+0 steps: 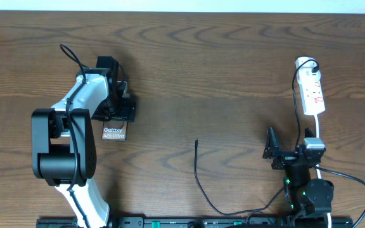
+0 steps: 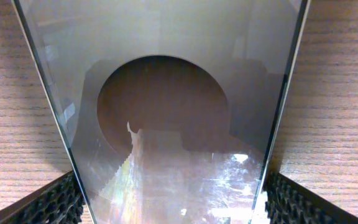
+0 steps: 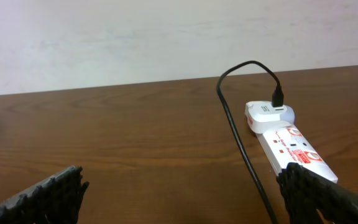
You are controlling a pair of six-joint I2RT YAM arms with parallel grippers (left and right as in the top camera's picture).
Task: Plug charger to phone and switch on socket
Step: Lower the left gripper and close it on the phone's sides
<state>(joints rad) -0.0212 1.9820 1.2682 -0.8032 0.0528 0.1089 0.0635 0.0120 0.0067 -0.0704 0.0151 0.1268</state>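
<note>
Starting far left: clasps the phone across its width with the left hand, ribbed pads snug against both long edges in the wrist view, so reads as a grasp, not a hover. Shows only the labelled end of the phone from above, left of centre over the bench, the rest tucked under the arm. Cannot tell whether flat on the bench or tipped up, and cannot make out the charging port anywhere. Moving to the middle: finds the charger lying loose on the bench, its tip pointing away from the robot, well apart from the phone and touched by nothing. Over on the right: holds the right hand spread wide and empty near the front edge, aimed at the socket lying beyond it by the far right side, the charger's other end already seated at the socket's far end. Looks like the steadying step, with the plugging not yet begun. To do it well: pin the phone square and firm, port end turned toward the loose tip. Pinch the charger just behind that tip rather than further down the floppy run. Line tip and port up along one axis before pushing, then press straight and gently, no wiggling. Save the socket for last, after seating the tip.
</note>
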